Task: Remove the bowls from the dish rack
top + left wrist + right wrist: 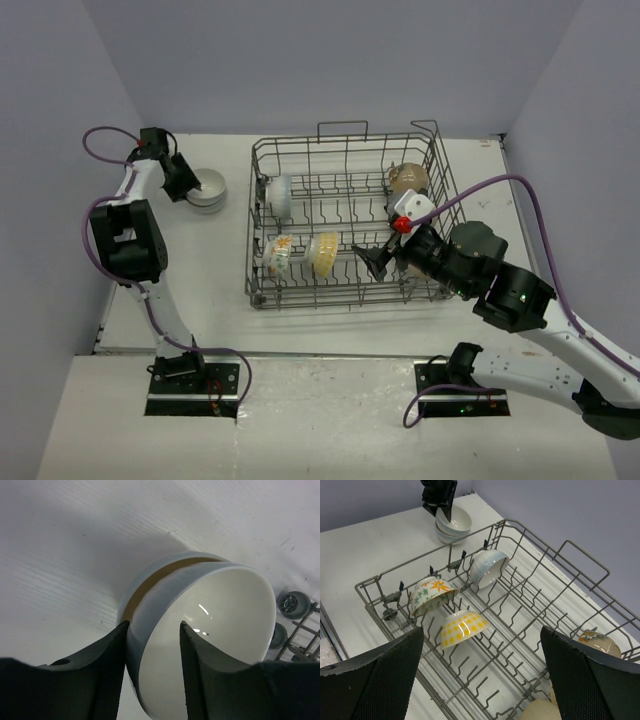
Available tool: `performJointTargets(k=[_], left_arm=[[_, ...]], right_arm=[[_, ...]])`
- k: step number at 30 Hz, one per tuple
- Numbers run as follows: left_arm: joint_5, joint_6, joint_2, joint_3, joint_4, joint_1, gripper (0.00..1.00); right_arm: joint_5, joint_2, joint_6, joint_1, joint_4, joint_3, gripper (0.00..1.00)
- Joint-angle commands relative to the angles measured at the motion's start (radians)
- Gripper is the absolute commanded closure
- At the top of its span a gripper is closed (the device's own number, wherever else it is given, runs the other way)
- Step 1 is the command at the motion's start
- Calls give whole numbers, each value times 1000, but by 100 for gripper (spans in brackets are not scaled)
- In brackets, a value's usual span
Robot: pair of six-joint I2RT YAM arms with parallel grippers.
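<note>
The dish rack (340,142) stands mid-table. In it a white bowl (279,196), a floral bowl (279,256) and a yellow-dotted bowl (323,252) lean on the tines at the left, and a beige bowl (408,178) sits at the far right. Left of the rack, bowls are stacked (207,187) on the table. My left gripper (152,625) straddles the near rim of the top white bowl (225,610), one finger outside and one inside, jaws apart. My right gripper (481,630) hangs wide open over the rack, holding nothing, to the right of the dotted bowl (462,627).
A second beige bowl (540,711) lies at the rack's near right corner under my right gripper. The rack's wheels (293,604) show at the right of the left wrist view. Raised handle loops (343,128) stand on the rack's far side.
</note>
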Motion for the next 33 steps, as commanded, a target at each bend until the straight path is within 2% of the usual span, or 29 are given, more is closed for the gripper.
performJointTargets(k=[1, 4, 5, 8, 12, 20, 24, 28, 30, 32, 33], left_arm=[[8, 12, -30, 16, 16, 8, 52], [-15, 18, -58, 20, 5, 8, 21], [-19, 19, -63, 22, -1, 8, 20], [-16, 19, -58, 20, -8, 8, 19], [-3, 23, -58, 23, -16, 7, 28], [-52, 36, -90, 46, -54, -9, 27], [-123, 46, -96, 66, -88, -16, 26], [-123, 55, -87, 83, -105, -21, 16], [-123, 59, -66, 92, -120, -21, 16], [-132, 59, -66, 83, -120, -21, 19], [-135, 61, -69, 79, -120, -21, 34]], right_arm=[[-5, -10, -3, 0, 47, -3, 1], [-3, -8, -4, 0, 47, -3, 1], [-3, -7, -4, 2, 47, -3, 1], [-3, -3, -6, 0, 47, -1, 1], [-2, -5, -6, 0, 47, -3, 1], [-3, -5, -7, 0, 47, -5, 1], [-2, -5, -9, 2, 46, -5, 1], [0, -6, -9, 0, 47, -6, 1], [-3, -8, -9, 0, 47, -6, 1], [-3, -10, -9, 0, 47, -6, 1], [-5, -11, -10, 0, 47, -8, 1]])
